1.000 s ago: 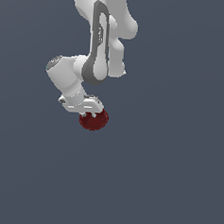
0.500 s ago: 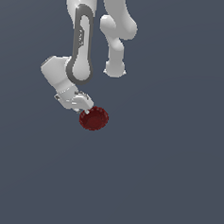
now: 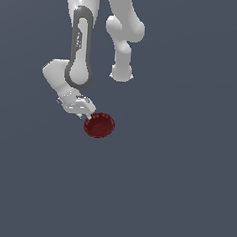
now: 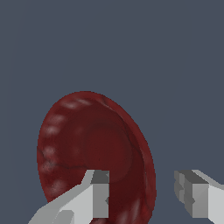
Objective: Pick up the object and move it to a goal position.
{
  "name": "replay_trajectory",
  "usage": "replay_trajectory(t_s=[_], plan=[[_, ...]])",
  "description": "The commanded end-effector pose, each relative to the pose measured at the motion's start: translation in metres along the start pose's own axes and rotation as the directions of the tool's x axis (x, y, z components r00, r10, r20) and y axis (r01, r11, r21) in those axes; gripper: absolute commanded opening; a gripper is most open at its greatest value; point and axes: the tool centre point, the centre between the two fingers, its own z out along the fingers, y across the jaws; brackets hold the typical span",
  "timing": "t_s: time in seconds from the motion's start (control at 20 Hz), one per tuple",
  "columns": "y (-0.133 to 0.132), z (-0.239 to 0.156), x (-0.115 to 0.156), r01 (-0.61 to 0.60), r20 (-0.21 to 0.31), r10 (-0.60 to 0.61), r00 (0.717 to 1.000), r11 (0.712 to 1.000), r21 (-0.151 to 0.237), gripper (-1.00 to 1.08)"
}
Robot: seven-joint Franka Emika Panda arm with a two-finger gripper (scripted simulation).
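- The red bowl (image 3: 99,125) lies on the plain grey floor (image 3: 176,184), just below the middle of the exterior view and slightly toward its left.
- The arm (image 3: 81,52) reaches down from the top of that view, and its gripper (image 3: 86,111) sits at the bowl's rim, on the side toward the exterior view's left.
- In the wrist view the gripper (image 4: 144,192) is released: its two fingers stand well apart with a clear gap between them.
- One finger (image 4: 99,192) shows in front of the inside of the bowl (image 4: 87,144), while the other (image 4: 194,192) is outside the rim, so the rim seems to pass between them.
- Whether either finger already touches the bowl cannot be told from these pictures.
- No goal marker shows in either view, so where the bowl must go cannot be read here.
- Judged from this, the step in hand is the grasp: the gripper is lined up on the rim and the bowl is not yet held or lifted.
- The next move calls for settling low enough that the pads cover the rim wall, then closing squarely on it.
- The rim is thin and fluted, and the bowl is shallow, so a one-sided pinch could tip or slip; a firm, centred closure before lifting looks wise.
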Motion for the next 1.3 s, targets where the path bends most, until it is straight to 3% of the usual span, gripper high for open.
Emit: replay_trajectory(t_s=[0.0,0.4,1.25], plan=[[0.0,-0.001,0.0,-0.003,-0.004,0.003,1.0,1.0,0.002,0.28],[0.003,0.01,-0.009,0.022,0.026,-0.022,0.999,1.0,0.0,0.28],[0.01,0.02,-0.012,0.004,0.01,-0.004,1.0,1.0,0.011,0.28]])
